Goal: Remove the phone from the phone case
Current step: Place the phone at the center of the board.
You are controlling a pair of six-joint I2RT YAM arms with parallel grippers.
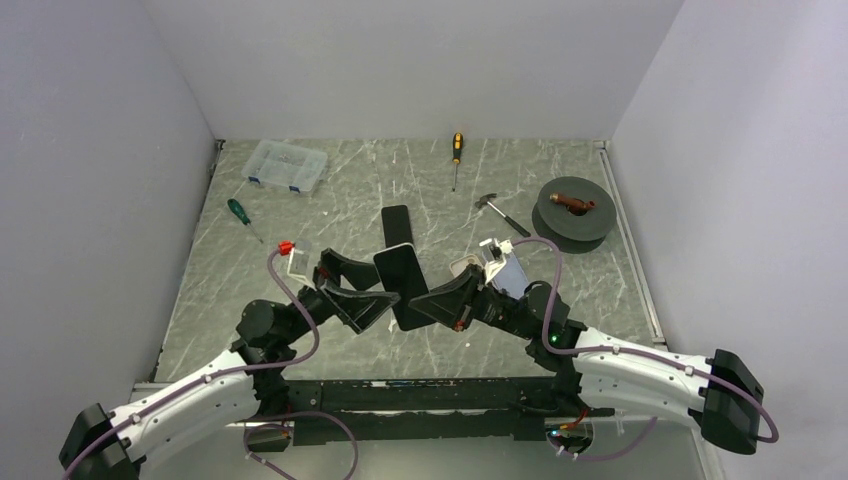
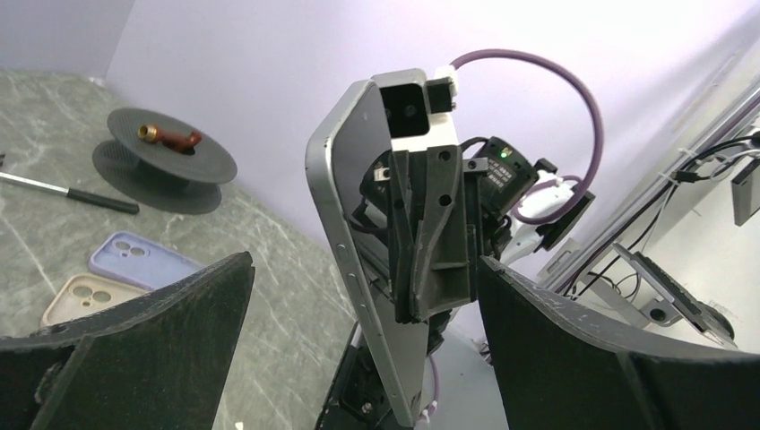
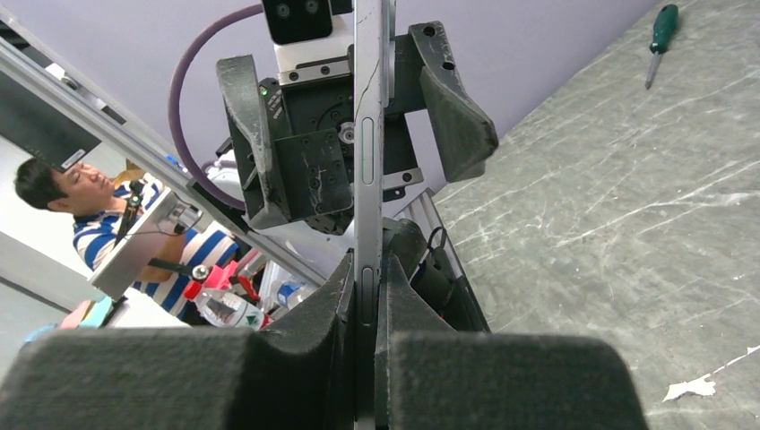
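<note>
The phone (image 1: 400, 280), dark-faced with a silver edge, stands bare and held up above the table between my two grippers. My right gripper (image 1: 425, 305) is shut on its lower part; the right wrist view shows both foam pads (image 3: 336, 305) pressed on the phone's edge (image 3: 367, 161). My left gripper (image 1: 383, 290) is open, its two jaws spread wide on either side of the phone (image 2: 358, 260) without touching it. A black phone case (image 1: 396, 222) lies flat on the table just behind the phone.
A lilac case (image 2: 134, 255) and a beige case (image 2: 85, 300) lie right of the grippers. A clear parts box (image 1: 286, 165), green screwdriver (image 1: 240, 215), yellow screwdriver (image 1: 456, 155), hammer (image 1: 500, 212) and black spool (image 1: 572, 210) sit farther back.
</note>
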